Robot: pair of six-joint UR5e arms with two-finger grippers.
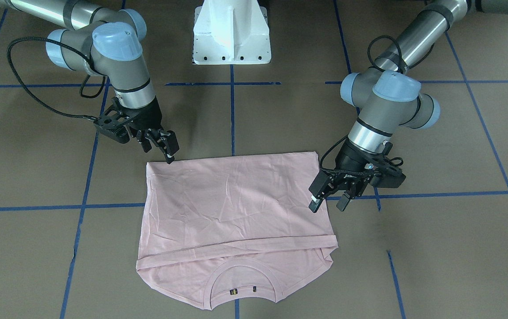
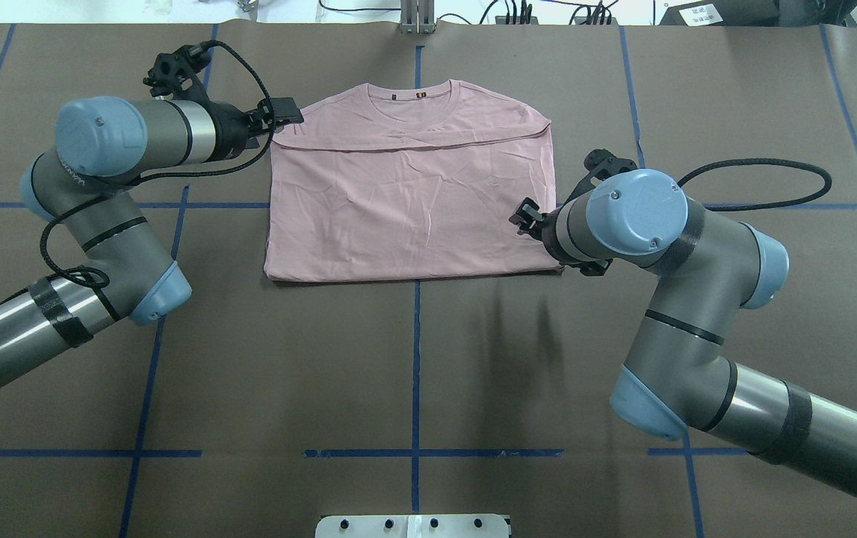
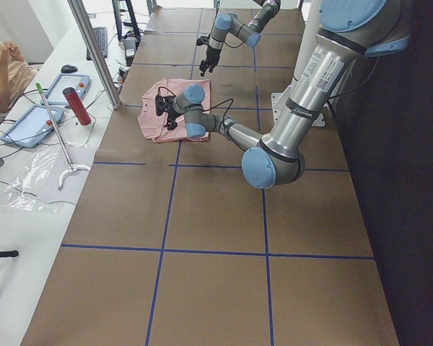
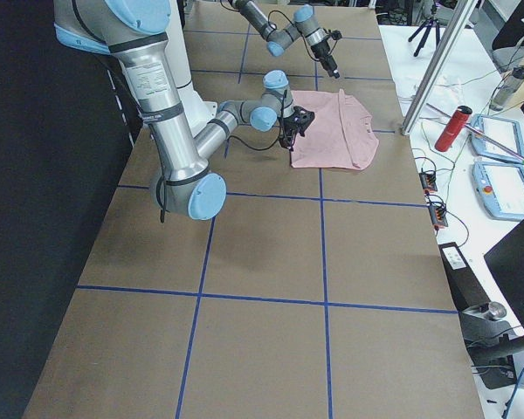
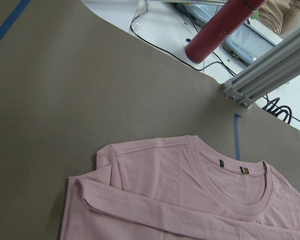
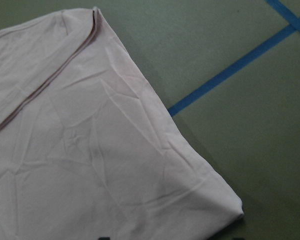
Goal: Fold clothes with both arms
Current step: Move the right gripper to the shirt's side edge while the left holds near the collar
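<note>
pink t-shirt point(image 1: 236, 199) between left claw point(image 1: 328, 204), right claw point(image 1: 161, 149)

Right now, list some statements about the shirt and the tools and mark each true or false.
1. The folded pink T-shirt has its collar on the side away from the robot. True.
2. The left tool is clamping the shirt. False: it is open and holds nothing.
3. The dog print faces up. False: only plain pink fabric shows.
4. The right tool is by the shirt's robot-side corner. True.
</note>
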